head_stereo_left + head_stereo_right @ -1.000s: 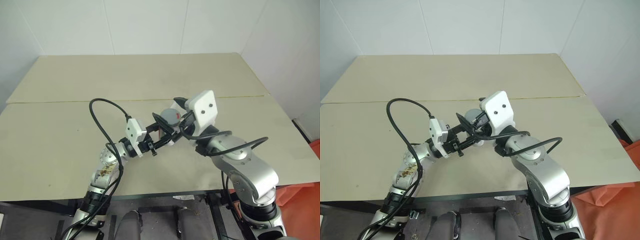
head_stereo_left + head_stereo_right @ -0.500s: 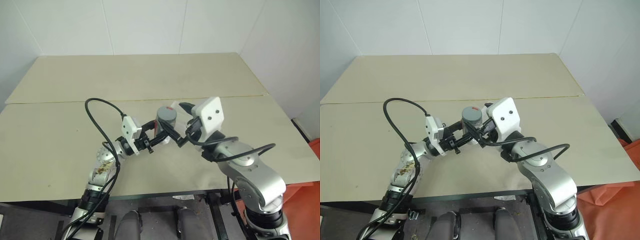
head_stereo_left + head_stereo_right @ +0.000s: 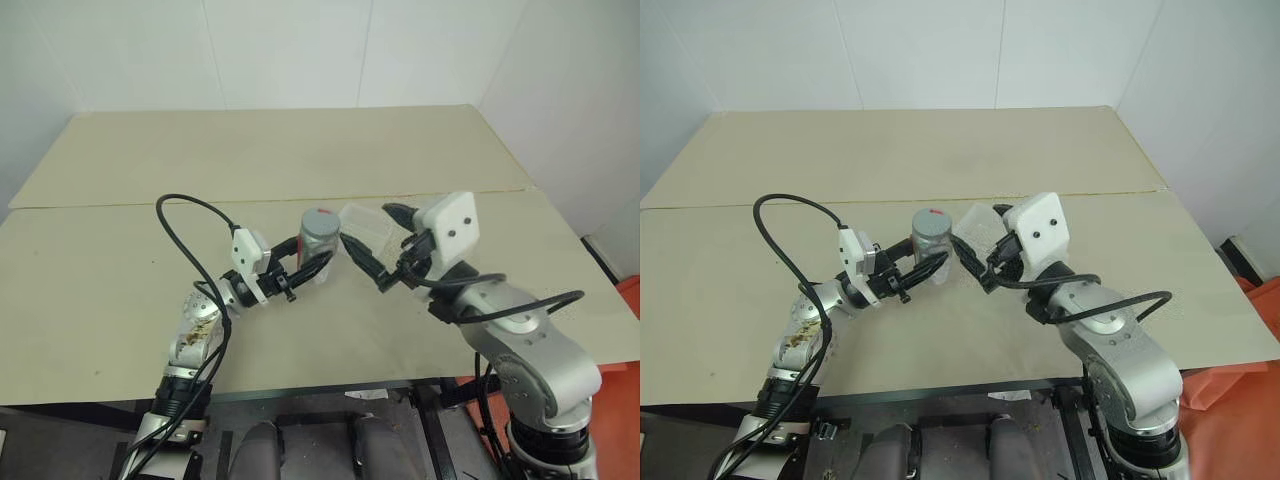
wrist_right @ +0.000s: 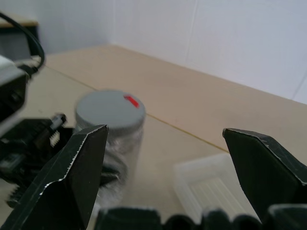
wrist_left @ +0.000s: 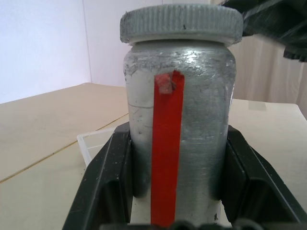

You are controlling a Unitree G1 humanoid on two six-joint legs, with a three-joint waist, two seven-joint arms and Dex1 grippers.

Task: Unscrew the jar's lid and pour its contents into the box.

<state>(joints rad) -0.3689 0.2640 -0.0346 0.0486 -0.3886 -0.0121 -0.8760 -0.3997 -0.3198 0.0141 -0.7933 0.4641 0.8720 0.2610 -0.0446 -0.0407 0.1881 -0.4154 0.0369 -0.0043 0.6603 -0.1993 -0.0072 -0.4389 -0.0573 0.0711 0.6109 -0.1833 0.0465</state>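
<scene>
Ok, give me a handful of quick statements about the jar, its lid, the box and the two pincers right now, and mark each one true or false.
1. The left pincer is shut on the silvery-grey cylindrical jar with a red stripe. True.
2. The round ribbed grey lid has been taken off the jar. False: it sits on top of the jar.
3. The right pincer is open and holds nothing. True.
4. The clear shallow plastic box is gripped by the right pincer. False: it lies on the beige table, beyond the jar and pincers.
5. The jar is tipped over the box. False: it is held upright.
</scene>
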